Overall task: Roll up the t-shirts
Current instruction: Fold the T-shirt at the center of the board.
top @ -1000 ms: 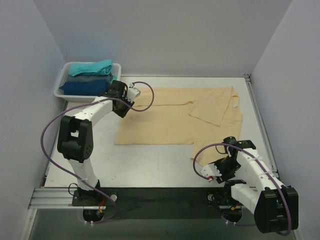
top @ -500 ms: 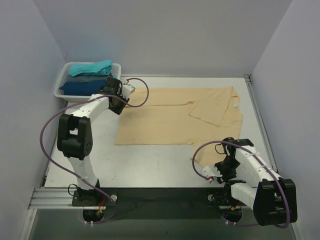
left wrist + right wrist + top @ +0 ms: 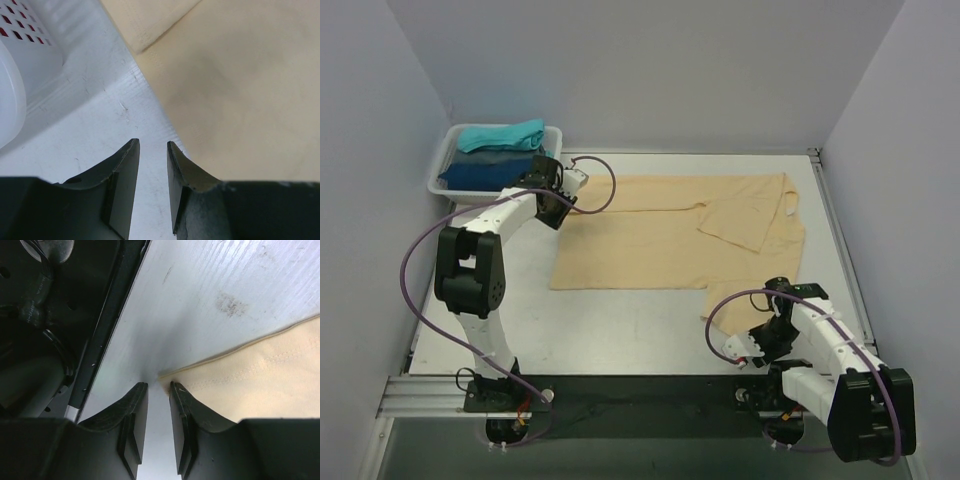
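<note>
Pale lavender walls [image 3: 620, 70] enclose a white table [image 3: 620, 320] on three sides.

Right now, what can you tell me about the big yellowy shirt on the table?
The tan t-shirt is plain, soft-looking cloth with stitched hems, lying flat on the white table. One sleeve looks folded over its body. The right gripper sits at its near corner, jaws slightly apart; the left gripper is beside its far-left edge.

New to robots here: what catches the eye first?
A large pale tan cloth t-shirt lies spread across the white table. A folded teal shirt and dark blue shirt sit stacked in a white plastic basket at the far left corner. The white-and-black left arm and right arm reach toward the tan shirt's opposite corners.
</note>
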Available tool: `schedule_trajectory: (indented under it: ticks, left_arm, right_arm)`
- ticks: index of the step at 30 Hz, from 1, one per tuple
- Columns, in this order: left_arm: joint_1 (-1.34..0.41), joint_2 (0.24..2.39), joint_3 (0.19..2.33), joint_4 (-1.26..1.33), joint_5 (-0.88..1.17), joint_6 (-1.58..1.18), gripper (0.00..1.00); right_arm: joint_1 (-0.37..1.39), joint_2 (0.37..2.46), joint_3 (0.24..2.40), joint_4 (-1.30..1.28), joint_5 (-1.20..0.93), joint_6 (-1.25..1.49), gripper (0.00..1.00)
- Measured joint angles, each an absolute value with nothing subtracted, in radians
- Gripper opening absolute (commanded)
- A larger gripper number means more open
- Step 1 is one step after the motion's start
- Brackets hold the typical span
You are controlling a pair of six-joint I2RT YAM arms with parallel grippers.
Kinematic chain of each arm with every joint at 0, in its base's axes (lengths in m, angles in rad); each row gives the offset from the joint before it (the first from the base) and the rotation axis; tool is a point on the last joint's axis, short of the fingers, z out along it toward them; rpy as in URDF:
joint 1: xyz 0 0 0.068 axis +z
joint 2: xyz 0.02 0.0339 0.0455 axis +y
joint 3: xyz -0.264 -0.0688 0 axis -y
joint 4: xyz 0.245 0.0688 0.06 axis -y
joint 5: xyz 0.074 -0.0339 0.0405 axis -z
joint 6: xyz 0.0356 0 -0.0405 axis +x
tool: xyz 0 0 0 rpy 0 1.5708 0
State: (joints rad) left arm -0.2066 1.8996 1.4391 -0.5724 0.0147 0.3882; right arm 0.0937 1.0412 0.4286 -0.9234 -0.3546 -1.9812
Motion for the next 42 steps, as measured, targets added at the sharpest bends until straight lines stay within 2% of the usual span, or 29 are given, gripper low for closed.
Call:
schedule_trajectory:
  ticks: [7,10,11,13,22,28,33,38,42]
  left_arm:
    - [-0.207,1.900,1.439,-0.572,0.012,0.389,0.39]
    - [-0.206,1.900,1.439,-0.572,0.012,0.395,0.39]
    - [-0.206,1.900,1.439,-0.572,0.012,0.397,0.39]
    - [-0.206,1.900,1.439,-0.572,0.012,0.397,0.39]
    - [-0.195,1.900,1.439,-0.573,0.014,0.400,0.39]
    - [-0.142,1.898,1.442,-0.647,0.125,0.458,0.41]
    - [-0.091,1.874,1.414,-0.816,0.246,0.476,0.44]
    - [-0.073,1.758,1.240,-0.842,0.287,0.414,0.43]
    - [-0.073,1.761,1.221,-0.842,0.292,0.339,0.43]
  right_arm:
    - [0.123,1.024,0.417,-0.912,-0.347,-1.967,0.34]
    - [0.153,1.021,0.415,-0.902,-0.334,-1.963,0.22]
    - [0.162,1.021,0.415,-0.900,-0.329,-1.963,0.10]
    - [0.183,1.021,0.414,-0.880,-0.324,-1.970,0.00]
    - [0.196,1.103,0.481,-0.846,-0.321,-1.943,0.00]
    - [0.149,1.161,0.695,-0.853,-0.345,-1.835,0.00]
    - [0.160,1.092,0.758,-0.889,-0.358,-1.689,0.00]
    - [0.240,0.945,0.720,-0.891,-0.349,-1.474,0.00]
    - [0.286,0.908,0.700,-0.883,-0.313,-1.286,0.00]
